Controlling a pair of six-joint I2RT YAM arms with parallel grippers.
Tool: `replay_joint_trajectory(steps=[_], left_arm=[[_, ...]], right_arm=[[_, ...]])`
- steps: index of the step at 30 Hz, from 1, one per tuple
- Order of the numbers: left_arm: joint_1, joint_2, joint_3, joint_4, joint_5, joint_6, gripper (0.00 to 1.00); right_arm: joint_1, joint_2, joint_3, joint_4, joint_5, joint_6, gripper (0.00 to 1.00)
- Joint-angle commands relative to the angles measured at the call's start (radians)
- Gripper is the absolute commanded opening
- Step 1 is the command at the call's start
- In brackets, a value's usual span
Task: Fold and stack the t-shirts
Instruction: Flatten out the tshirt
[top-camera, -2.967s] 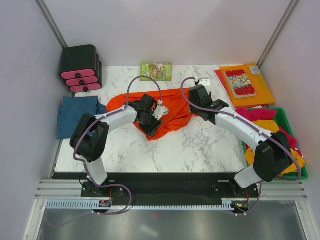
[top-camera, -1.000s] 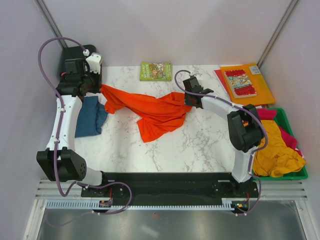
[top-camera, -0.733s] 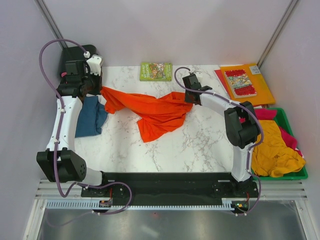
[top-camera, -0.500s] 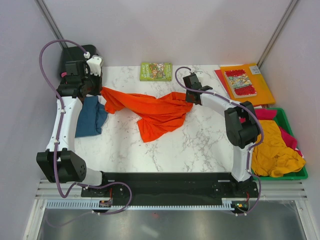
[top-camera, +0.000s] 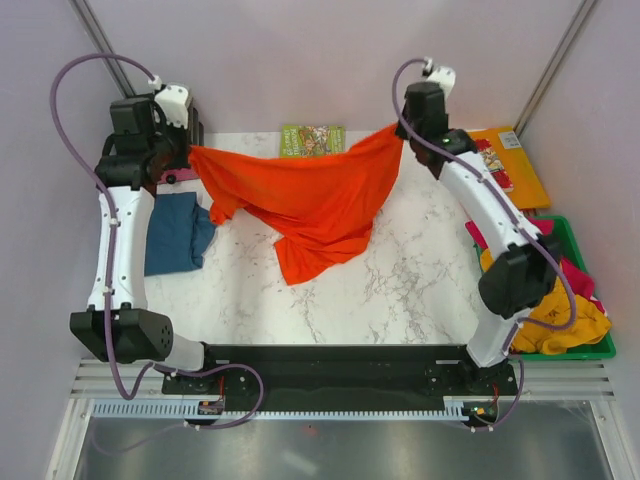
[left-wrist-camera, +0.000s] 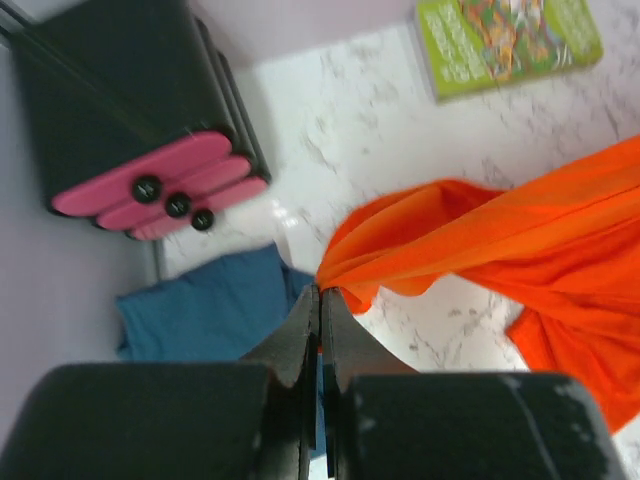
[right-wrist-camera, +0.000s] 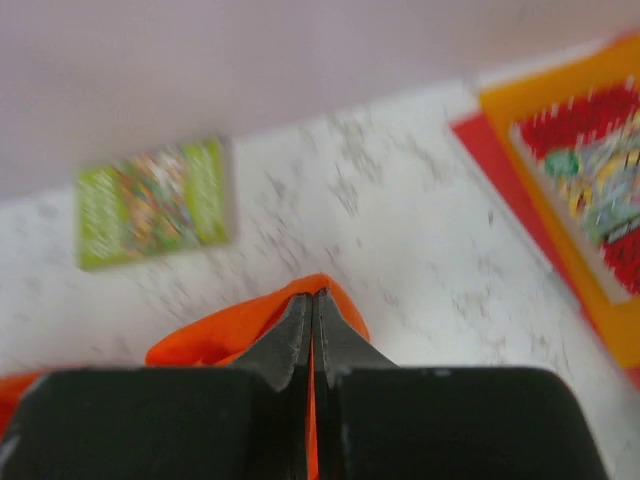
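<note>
Left hand (left-wrist-camera: 320, 297): clenched on one corner of the bright orange-red cloth t-shirt (top-camera: 310, 200), at the upper left of the overhead view.
Right hand (right-wrist-camera: 312, 296): pinched shut on the opposite corner, upper right of centre.
Orange-red t-shirt: stretched between both hands, its lower part drooping onto the white marbled worktop (top-camera: 400, 280).
Teal-blue cloth t-shirt (top-camera: 172, 232): folded flat at the worktop's left edge, below the left hand.
Black drawer unit with pink fronts (left-wrist-camera: 120, 130): far left corner.
Green tray (top-camera: 562, 224): right edge, holding a mustard-yellow t-shirt (top-camera: 565, 315).
</note>
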Motion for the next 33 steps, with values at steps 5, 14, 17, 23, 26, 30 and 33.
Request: replay_joint_trajectory(steps=[5, 14, 17, 23, 26, 30, 33], left_arm=[[0.030, -0.048, 0.192, 0.006, -0.036, -0.021, 0.02], [0.072, -0.096, 0.452, -0.077, -0.007, -0.060, 0.02], [0.073, -0.108, 0.615, -0.109, 0.000, -0.080, 0.02], [0.072, -0.261, 0.652, -0.108, -0.011, -0.077, 0.02], [0.072, -0.326, 0.602, -0.109, -0.013, -0.057, 0.02], [0.072, -0.444, 0.536, -0.112, -0.008, -0.054, 0.02], [0.070, -0.482, 0.519, -0.132, -0.008, -0.064, 0.02]], right_arm=[[0.006, -0.348, 0.110, -0.037, 0.025, -0.069, 0.00], [0.031, -0.554, 0.220, -0.142, 0.044, -0.145, 0.00], [0.065, -0.563, 0.399, -0.191, 0.053, -0.158, 0.00], [0.074, -0.647, 0.437, -0.215, 0.062, -0.190, 0.00], [0.074, -0.703, 0.412, -0.215, 0.082, -0.208, 0.00], [0.077, -0.750, 0.418, -0.215, 0.087, -0.219, 0.00], [0.077, -0.756, 0.418, -0.214, 0.096, -0.219, 0.00]])
